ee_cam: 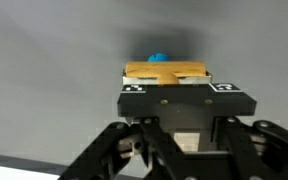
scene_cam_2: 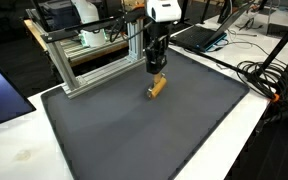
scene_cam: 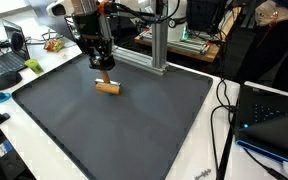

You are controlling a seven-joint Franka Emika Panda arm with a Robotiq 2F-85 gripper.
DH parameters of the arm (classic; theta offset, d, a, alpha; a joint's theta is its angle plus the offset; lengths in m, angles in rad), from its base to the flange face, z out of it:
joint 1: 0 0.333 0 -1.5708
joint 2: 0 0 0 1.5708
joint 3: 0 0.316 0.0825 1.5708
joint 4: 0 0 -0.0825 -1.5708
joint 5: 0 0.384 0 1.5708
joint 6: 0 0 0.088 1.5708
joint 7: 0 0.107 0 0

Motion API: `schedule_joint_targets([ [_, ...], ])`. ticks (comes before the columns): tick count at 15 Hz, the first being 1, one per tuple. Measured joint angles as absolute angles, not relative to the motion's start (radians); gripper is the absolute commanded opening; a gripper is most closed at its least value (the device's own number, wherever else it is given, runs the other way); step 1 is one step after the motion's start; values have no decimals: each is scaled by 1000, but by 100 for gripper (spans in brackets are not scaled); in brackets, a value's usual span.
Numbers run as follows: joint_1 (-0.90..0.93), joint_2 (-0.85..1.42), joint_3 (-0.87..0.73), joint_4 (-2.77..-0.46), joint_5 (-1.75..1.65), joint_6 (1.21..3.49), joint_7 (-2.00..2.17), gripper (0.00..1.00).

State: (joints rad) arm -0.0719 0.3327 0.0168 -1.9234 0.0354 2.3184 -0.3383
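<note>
A tan wooden roller is held in my gripper above the dark grey mat [scene_cam: 114, 130], near the mat's far side in both exterior views. My gripper [scene_cam: 102, 72] comes straight down onto the roller's handle, and its fingers are shut on it. In the wrist view the roller [ee_cam: 164, 71] spans the gap at the tips of my gripper [ee_cam: 166, 80]. A small blue bit [ee_cam: 159, 57] shows just beyond the roller; I cannot tell what it is. The mat below the roller is bare.
An aluminium frame [scene_cam: 159, 45] stands along the mat's far edge [scene_cam_2: 84, 60]. Laptops [scene_cam: 9, 45] [scene_cam_2: 199, 35] sit on the white table beyond the mat. Black cables [scene_cam_2: 269, 75] run beside the mat [scene_cam: 224, 105].
</note>
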Motion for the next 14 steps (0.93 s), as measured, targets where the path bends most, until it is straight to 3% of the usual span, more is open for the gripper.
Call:
schedule_joint_targets([
  [14,-82,366,20,-1873,44,2257,-341,22],
])
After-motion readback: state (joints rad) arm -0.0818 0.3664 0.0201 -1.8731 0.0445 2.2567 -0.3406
